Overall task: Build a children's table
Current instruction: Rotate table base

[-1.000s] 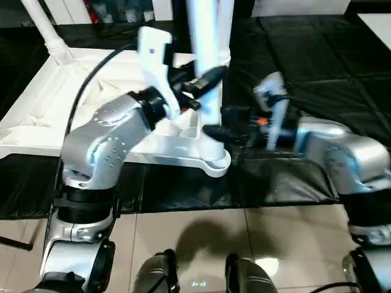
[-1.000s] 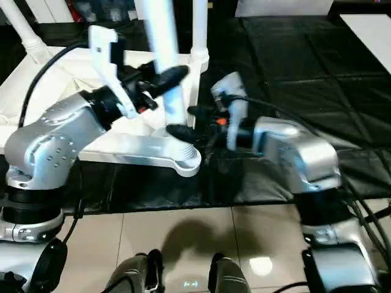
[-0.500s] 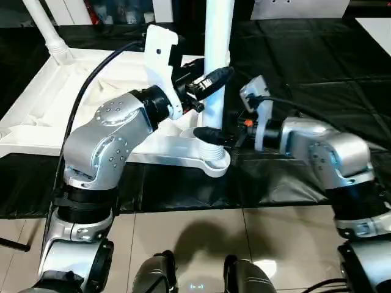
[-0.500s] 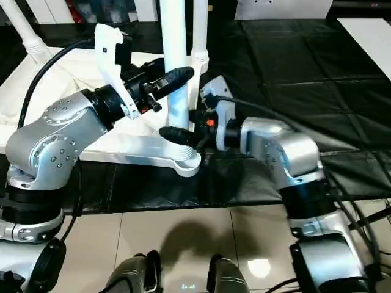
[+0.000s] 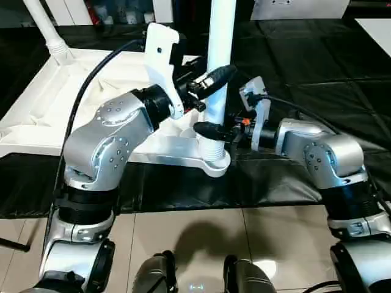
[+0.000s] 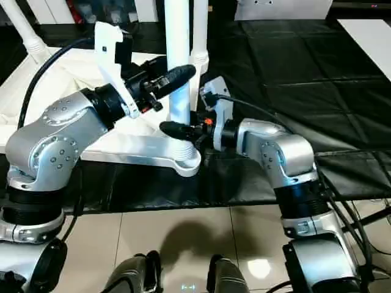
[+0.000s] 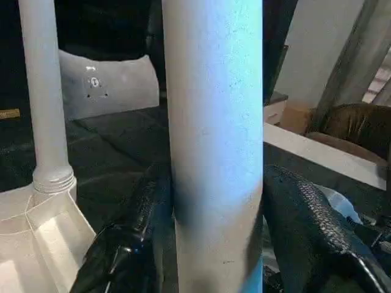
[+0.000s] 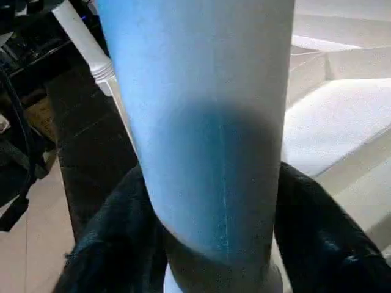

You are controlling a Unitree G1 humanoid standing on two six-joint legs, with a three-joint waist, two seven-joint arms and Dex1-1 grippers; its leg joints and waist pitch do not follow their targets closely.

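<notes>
1. Leg [image 5: 220,55] is standing upright in the tabletop's [image 5: 91,91] near corner socket [image 5: 212,160], your left claw [image 5: 211,101] gripping it.
2. Right claw [image 5: 227,130], just below, is now clenching around it, steadying for seating.

The scene is viewed forward and down from the head by both eye cameras, over the black-covered bench [image 5: 305,67]. The upright white leg [image 7: 214,152] is seen at close range by each wrist camera and is shared by all views.
</notes>
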